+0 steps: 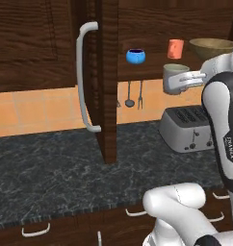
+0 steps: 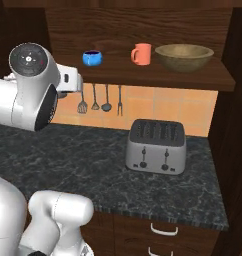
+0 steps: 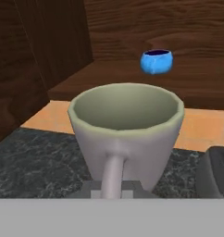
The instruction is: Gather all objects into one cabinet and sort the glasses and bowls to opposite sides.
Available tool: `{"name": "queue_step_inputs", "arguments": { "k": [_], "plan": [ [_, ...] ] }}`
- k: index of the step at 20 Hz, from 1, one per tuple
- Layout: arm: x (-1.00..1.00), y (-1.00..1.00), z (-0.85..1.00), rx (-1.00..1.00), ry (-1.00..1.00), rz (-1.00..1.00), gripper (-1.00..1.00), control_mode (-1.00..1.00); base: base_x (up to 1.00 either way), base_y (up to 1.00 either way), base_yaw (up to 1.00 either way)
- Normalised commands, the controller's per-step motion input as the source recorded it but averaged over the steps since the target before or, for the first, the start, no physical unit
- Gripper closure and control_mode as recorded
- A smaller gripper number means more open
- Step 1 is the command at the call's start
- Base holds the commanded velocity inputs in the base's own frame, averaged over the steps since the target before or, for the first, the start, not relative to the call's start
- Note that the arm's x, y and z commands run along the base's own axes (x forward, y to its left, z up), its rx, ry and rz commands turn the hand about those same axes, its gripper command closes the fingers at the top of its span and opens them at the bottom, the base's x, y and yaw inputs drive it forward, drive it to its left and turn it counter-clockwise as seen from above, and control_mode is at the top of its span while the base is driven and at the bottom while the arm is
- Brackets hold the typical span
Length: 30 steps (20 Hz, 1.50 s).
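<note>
Mug (image 1: 175, 78) hangs in mid-air over the desk (image 1: 51, 173), upright, mouth up, above the toaster (image 1: 188, 127) and in front of the open cabinet's shelf (image 2: 143, 70). We see its handle running back into the gripper (image 1: 198, 77), which is pinching that handle; in the hand view the mug (image 3: 126, 132) stands close before the camera with the handle toward us, its hollow bare.

On the shelf we note three vessels, the right two close together: the blue bowl (image 2: 92, 58) at the left, the orange cup (image 2: 141, 54) in the middle, and the wooden bowl (image 2: 184, 56) at the right. All three sit upright. The mug is lower than the shelf and nearer to us than the blue bowl (image 3: 156, 61).

Cabinet door (image 1: 106, 77) stands open, edge toward us, with its curved grey handle (image 1: 82, 77) on the left face. Utensils (image 2: 100, 102) hang on the tiled wall beneath the shelf, behind the toaster (image 2: 156, 146).
</note>
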Motion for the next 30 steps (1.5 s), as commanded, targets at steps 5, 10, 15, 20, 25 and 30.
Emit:
{"name": "queue_step_inputs", "arguments": {
  "k": [5,10,15,20,25,30],
  "plan": [
    [0.72,0.37,0.10,0.00,-0.01,0.02,1.00,-1.00,0.00,0.00,0.00],
    [0.79,0.47,0.04,0.00,-0.01,0.00,1.00,-1.00,0.00,0.00,0.00],
    [0.90,0.40,0.00,0.00,0.00,0.00,1.00,-1.00,0.00,0.00,0.00],
    [1.00,0.41,0.00,0.00,0.01,0.00,1.00,-1.00,0.00,0.00,0.00],
    [0.89,0.42,0.00,0.00,0.01,0.00,1.00,-1.00,0.00,0.00,0.00],
    [0.79,0.32,0.00,0.00,0.01,0.00,1.00,-1.00,0.00,0.00,0.00]
  ]
}}
